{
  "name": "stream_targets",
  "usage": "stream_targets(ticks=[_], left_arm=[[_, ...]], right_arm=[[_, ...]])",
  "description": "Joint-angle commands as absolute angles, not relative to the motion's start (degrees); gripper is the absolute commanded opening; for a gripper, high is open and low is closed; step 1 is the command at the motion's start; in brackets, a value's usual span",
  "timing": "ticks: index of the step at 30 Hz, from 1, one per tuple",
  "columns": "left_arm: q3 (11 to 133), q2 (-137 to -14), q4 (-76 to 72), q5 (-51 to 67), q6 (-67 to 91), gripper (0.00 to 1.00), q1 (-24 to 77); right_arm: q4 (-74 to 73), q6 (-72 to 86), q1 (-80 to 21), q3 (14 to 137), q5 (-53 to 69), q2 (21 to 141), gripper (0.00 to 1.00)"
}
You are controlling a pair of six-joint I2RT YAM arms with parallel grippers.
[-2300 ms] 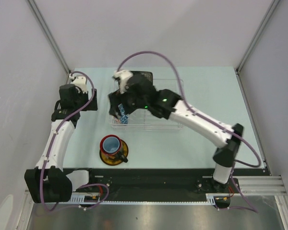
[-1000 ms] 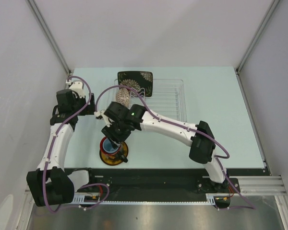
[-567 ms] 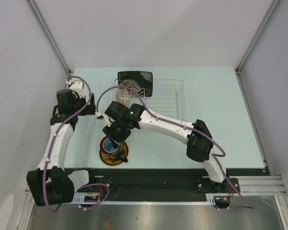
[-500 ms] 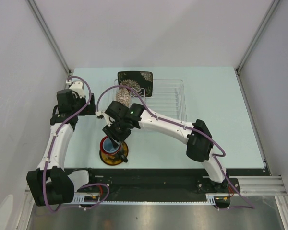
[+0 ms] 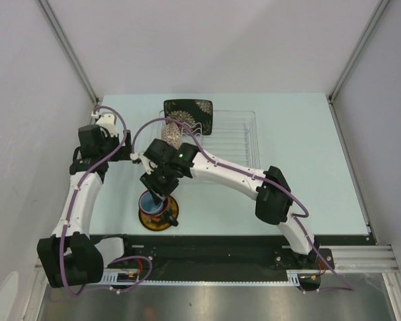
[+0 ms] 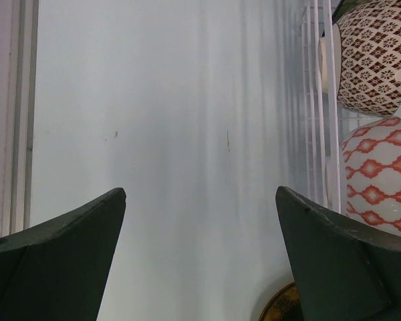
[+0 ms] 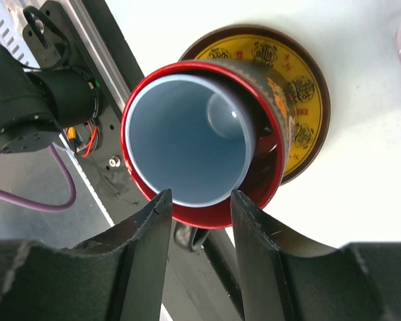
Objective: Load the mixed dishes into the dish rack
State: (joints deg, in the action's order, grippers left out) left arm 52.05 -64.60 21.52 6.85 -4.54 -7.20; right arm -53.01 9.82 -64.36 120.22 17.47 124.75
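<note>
The right gripper [image 7: 200, 197], brought over from the dish rack [image 5: 237, 134], is held half-open and empty, the red mug [image 7: 187, 144] straddled at its rim just below; pickup is expected.

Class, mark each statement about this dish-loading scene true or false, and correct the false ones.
1. The red mug with a blue inside stands on the round yellow dark-rimmed saucer. True.
2. The black square floral plate lies on the table beside the saucer. False: it stands at the far left corner of the white wire dish rack.
3. The left gripper has its fingers wide apart, holding nothing. True.
4. The right gripper is over the rack. False: its fingers are at the mug's rim.
</note>
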Motion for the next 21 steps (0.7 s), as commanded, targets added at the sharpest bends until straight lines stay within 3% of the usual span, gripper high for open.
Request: stream_targets(ticks=[1, 12, 21], left_arm=[[52.56, -63.81, 19.42, 7.74, -3.96, 1.00, -7.91], [52.29, -63.90, 19.16, 8.00, -4.04, 1.00, -8.17], [52.73, -63.81, 19.34, 8.09, -3.96, 1.00, -8.17]], right_arm=[[-53.52, 9.14, -64.25, 124.45, 18.46, 127.44, 0.44], [-54.32, 8.09, -63.81, 121.64, 14.07, 126.03, 0.44], [-55.55, 6.95, -65.04, 124.19, 11.34, 129.46, 0.37]])
